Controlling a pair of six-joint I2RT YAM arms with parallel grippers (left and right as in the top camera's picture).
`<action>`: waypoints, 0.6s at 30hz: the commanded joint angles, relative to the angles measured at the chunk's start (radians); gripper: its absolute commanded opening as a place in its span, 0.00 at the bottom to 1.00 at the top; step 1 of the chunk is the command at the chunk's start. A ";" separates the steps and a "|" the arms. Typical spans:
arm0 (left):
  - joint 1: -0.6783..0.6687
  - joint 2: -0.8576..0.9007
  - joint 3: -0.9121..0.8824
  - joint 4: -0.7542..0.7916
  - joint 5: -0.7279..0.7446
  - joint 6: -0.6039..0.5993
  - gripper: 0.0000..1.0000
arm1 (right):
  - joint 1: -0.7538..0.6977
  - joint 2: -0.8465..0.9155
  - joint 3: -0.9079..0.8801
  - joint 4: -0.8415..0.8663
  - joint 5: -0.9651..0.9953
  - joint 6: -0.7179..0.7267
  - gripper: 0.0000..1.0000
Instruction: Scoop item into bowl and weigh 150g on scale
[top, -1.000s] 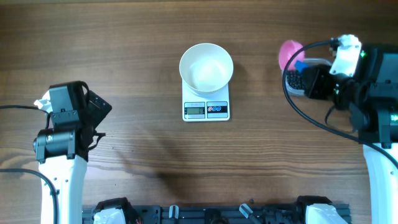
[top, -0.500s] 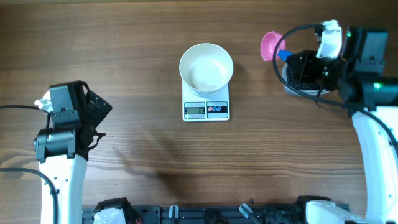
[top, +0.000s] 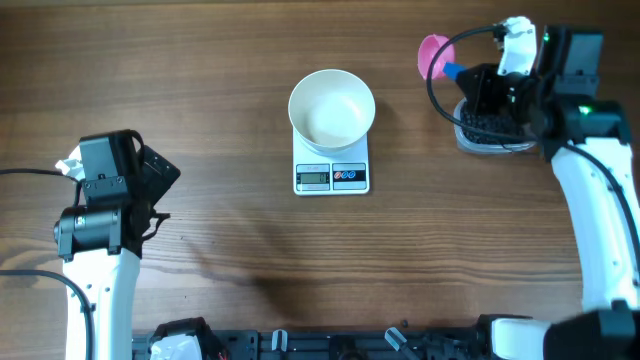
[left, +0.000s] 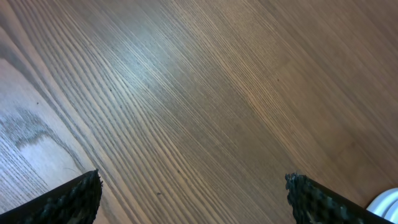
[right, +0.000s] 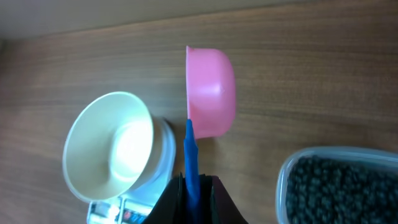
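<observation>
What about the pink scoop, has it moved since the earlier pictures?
Yes. In the overhead view the pink scoop has slid left, closer to the white bowl, and up toward the picture's top edge.

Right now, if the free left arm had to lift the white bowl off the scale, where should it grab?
Probably the rim of the bowl at its left, from above, one finger inside, one outside: it sits upright, empty, with smooth flaring sides.
</observation>
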 joint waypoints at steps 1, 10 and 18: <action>0.005 0.003 -0.003 0.000 -0.013 0.007 1.00 | 0.004 0.065 0.021 0.076 -0.015 0.016 0.04; 0.005 0.003 -0.003 0.000 -0.013 0.007 1.00 | 0.004 0.124 0.021 0.205 -0.008 0.043 0.04; 0.005 0.003 -0.003 0.000 -0.013 0.007 1.00 | 0.004 0.122 0.022 0.315 -0.009 0.155 0.04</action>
